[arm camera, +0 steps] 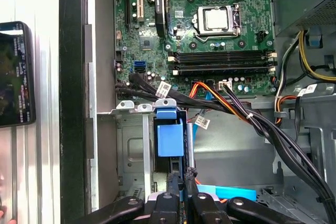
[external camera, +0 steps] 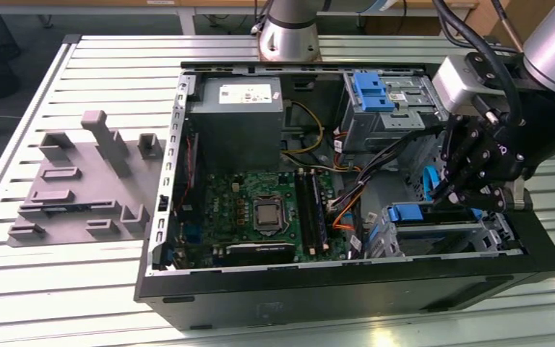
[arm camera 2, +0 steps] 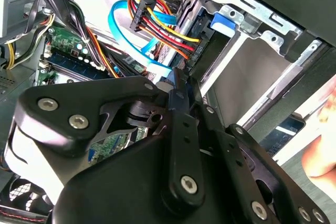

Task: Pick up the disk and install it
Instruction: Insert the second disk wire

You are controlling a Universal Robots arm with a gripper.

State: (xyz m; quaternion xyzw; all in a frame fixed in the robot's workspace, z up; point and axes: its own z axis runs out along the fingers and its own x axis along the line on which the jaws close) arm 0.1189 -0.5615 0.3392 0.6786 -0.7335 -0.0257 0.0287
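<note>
The end effector (external camera: 477, 189) is lowered into the open computer case (external camera: 355, 285), its closed fingers (arm camera: 181, 192) beside the blue-railed drive cage (arm camera: 169, 137); the case sits on a slatted desk (external camera: 84, 282).

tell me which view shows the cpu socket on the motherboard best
The first wrist view: the cpu socket sits in plain sight, seen face-on. The exterior view shows it smaller, at a slant. The second wrist view gives just a strip of motherboard.

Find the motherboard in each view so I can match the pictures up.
Exterior view: the motherboard lies in the open case, below the grey power supply in the picture.
Second wrist view: the motherboard sits behind the black cables, beside the blue cable.
First wrist view: the motherboard lies beyond the blue latch.
Shared landmark: the orange wires at the board's edge.
</note>
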